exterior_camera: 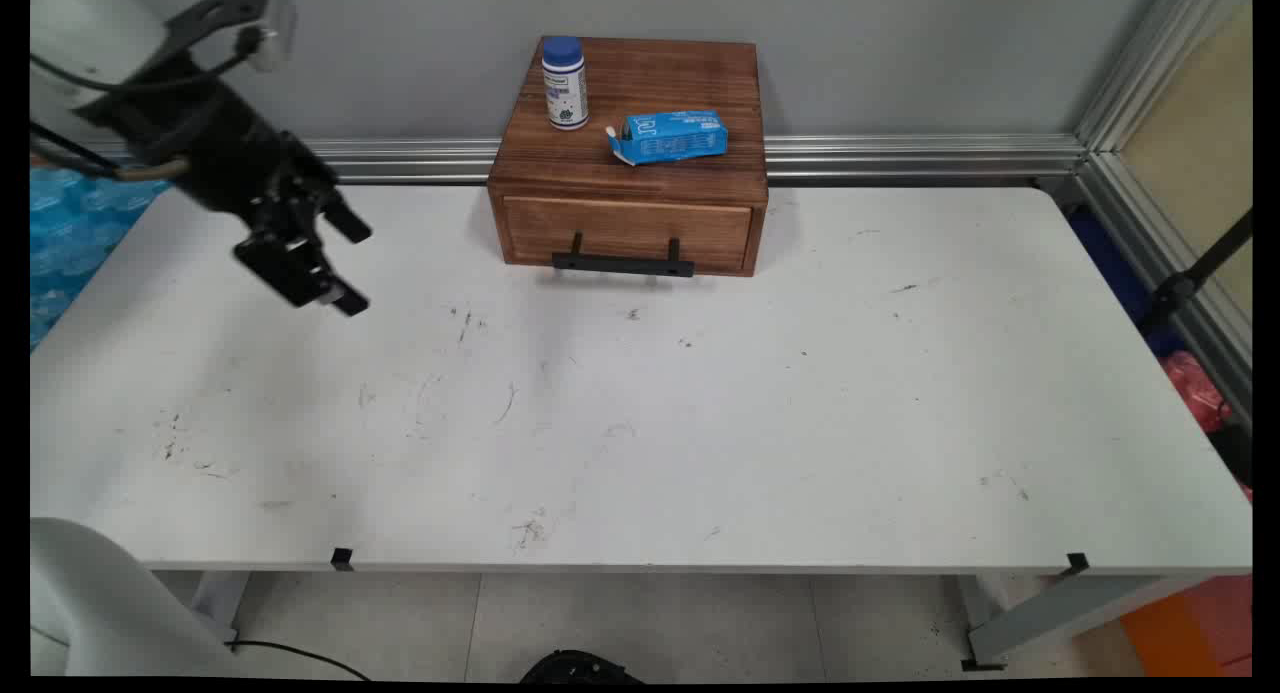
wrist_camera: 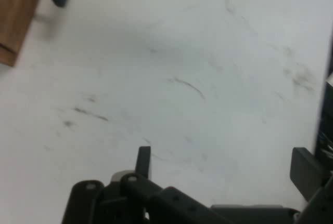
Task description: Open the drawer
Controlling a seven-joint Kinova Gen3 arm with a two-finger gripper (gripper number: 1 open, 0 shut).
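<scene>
Gripper point(exterior_camera: 345, 263) hangs upper left, fingers spread wide, holding nothing. Drawer point(exterior_camera: 628, 233) shut; bottle point(exterior_camera: 564, 83) and blue carton point(exterior_camera: 668, 137) untouched on the box top, upper centre.

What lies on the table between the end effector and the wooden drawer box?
Nothing: the main view shows only bare, scuffed white table between the open end effector and the wooden drawer box. The hand view agrees.
</scene>
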